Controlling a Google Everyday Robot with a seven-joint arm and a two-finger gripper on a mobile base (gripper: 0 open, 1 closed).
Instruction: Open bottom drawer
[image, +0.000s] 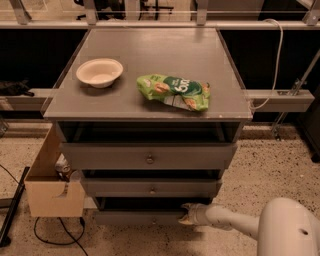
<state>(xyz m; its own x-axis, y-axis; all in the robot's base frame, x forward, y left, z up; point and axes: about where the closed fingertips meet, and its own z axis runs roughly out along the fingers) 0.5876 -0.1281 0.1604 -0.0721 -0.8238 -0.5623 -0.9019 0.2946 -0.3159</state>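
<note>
Now sets gripper (186, 215) at bottom drawer (131, 218), beneath table's (150, 50) front edge, rightward; cannot tell its grasp; next needs straight outward pull.

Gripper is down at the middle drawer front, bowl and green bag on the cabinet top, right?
No. The camera view shows the gripper at the bottom drawer front, not the middle one. The bowl and green bag are on the cabinet top, as you said.

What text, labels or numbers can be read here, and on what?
Green snack bag on the cabinet top: large white lettering, too blurred to read.
Bowl, cardboard box: no text visible.
Claw at the bottom drawer front, right of centre: no markings visible.
</note>
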